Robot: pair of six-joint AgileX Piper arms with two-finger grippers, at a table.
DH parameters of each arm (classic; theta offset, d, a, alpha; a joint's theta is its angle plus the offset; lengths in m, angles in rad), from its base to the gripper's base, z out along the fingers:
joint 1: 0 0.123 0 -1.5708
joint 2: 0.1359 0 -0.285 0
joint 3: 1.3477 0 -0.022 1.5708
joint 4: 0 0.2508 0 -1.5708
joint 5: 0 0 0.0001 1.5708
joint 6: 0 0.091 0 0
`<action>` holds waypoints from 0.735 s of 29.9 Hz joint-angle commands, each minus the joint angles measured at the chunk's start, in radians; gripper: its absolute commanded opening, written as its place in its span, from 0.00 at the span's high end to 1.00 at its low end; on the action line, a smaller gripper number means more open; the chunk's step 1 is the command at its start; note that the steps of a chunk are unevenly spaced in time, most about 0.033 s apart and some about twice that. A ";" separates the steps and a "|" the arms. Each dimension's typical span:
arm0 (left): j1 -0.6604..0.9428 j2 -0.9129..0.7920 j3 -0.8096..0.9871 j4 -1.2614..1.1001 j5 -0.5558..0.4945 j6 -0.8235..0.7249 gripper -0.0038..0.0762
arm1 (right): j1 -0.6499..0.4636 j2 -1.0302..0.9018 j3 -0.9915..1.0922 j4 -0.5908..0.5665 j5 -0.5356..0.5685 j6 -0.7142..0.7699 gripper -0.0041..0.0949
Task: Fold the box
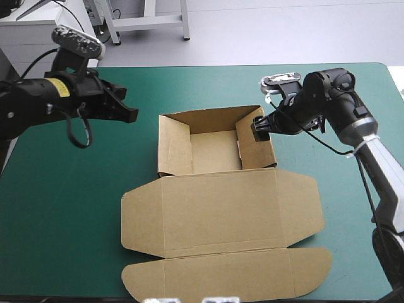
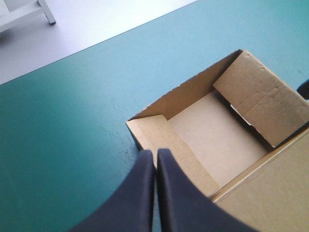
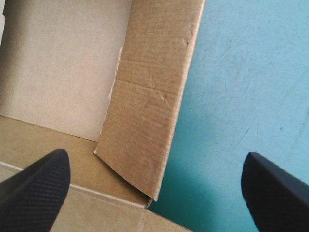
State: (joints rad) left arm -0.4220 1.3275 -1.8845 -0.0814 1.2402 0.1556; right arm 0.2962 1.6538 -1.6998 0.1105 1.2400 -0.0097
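Teal-green desk (image 1: 63,208) across most of the high view, with bare cover on every side of the board.

At mid-desk, the brown box (image 1: 222,201), part-formed. Toward the far edge, an open tray (image 1: 214,151) with the far wall and both side walls raised. Toward the near edge, the lid (image 1: 252,221), flat on the desk and joined to the tray's near side, with a short angled wing at each end. Nearer still, a long front flap (image 1: 227,274) with rounded ends, also flat, close to the desk's near edge.

From the right, the right claw (image 1: 261,128), at the top edge of the tray's right wall (image 1: 257,151). In its own view, right claw (image 3: 155,159) spread wide and holding nothing. One black finger (image 3: 34,188) over the board on the tray's side, the other over bare teal-green outside, the right wall standing between them. Cannot tell whether either finger touches that wall.

From the left, the left claw (image 1: 129,115), beside the tray's left wall (image 1: 172,145) yet clearly apart from it, toward the far corner. In its own view, left claw (image 2: 153,153) pinched to a narrow point, fingers pressed together with nothing between, aimed at the top of the left wall. Beyond it in that view, the tray's floor and the right wall's inner face.
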 commanded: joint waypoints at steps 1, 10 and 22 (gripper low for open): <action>-0.006 -0.101 0.042 0.041 0.046 0.004 0.96 | 0.001 -0.051 -0.029 -0.001 -0.025 -0.015 0.07; -0.006 -0.293 0.375 0.129 0.046 0.004 0.96 | 0.001 -0.051 -0.029 -0.001 -0.050 -0.019 0.07; -0.006 -0.456 0.866 0.104 -0.104 -0.024 0.96 | 0.001 -0.044 -0.027 -0.007 -0.072 -0.029 0.07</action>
State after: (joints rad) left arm -0.4220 0.9042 -1.0697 0.0347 1.2198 0.1523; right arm 0.2962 1.6538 -1.6998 0.1106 1.2048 -0.0253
